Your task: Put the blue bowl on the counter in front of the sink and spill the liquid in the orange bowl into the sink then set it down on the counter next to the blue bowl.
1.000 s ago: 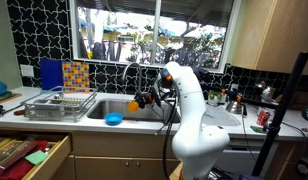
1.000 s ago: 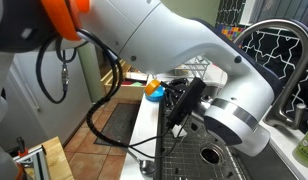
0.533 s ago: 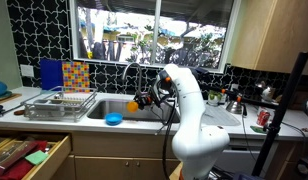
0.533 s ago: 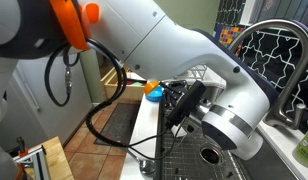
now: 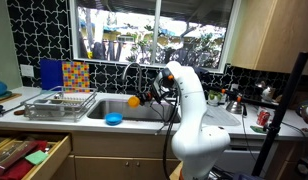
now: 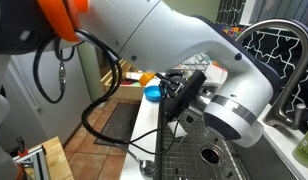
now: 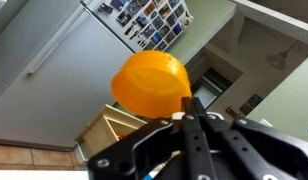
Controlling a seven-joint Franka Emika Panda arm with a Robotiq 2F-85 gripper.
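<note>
Wrist view, orange bowl (image 7: 151,82): it fills the middle of the picture, tipped well over so I see mostly its outer wall. I can't see any liquid.
Grip: my gripper (image 7: 187,108) is clamped tight on the bowl's rim, with the fingers pinched together on the edge nearest me.
Where the bowl is: in an exterior view it hangs in the air over the front counter strip, by the blue bowl and clear of the basin walls.
Blue bowl (image 5: 114,120): it sits on the counter (image 5: 89,121), on the narrow front strip before the sink, so I judge that part done.
Step in hand: I read this as the pour, since the bowl is rolled onto its side.
Doing it well: I should bring the lip over the open basin, away from the wire dish rack (image 5: 60,104), and roll the wrist slowly until the mouth faces down. I'd hold there a moment for drips, then level the bowl before bringing it to the strip beside the blue bowl without bumping it.
Risk: a rim pinch can let the bowl swing, so I'd avoid any quick moves.
Writing: none is readable. The papers on the refrigerator (image 7: 54,70) and the red can (image 5: 261,118) are too small to make out.
</note>
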